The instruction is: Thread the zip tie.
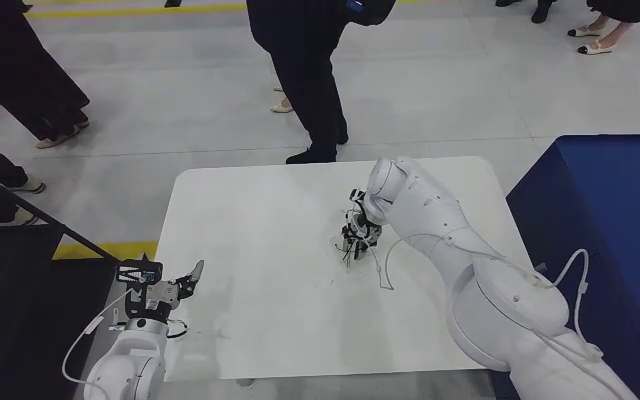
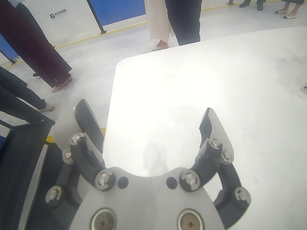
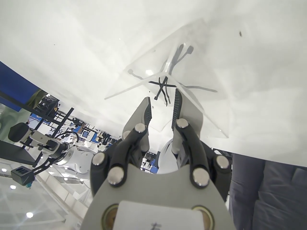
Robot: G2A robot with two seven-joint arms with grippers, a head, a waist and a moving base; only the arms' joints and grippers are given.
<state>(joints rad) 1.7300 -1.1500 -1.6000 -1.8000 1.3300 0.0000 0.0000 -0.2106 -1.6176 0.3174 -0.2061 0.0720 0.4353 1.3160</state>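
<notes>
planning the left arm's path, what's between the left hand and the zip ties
Bare white table, nothing else, between the left hand and the zip ties, as the top view shows.

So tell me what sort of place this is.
Likely a trade-show or demo hall, not a home: the white table stands on an open grey floor marked with a yellow line, with blue-and-white panels on stands nearby.
</notes>
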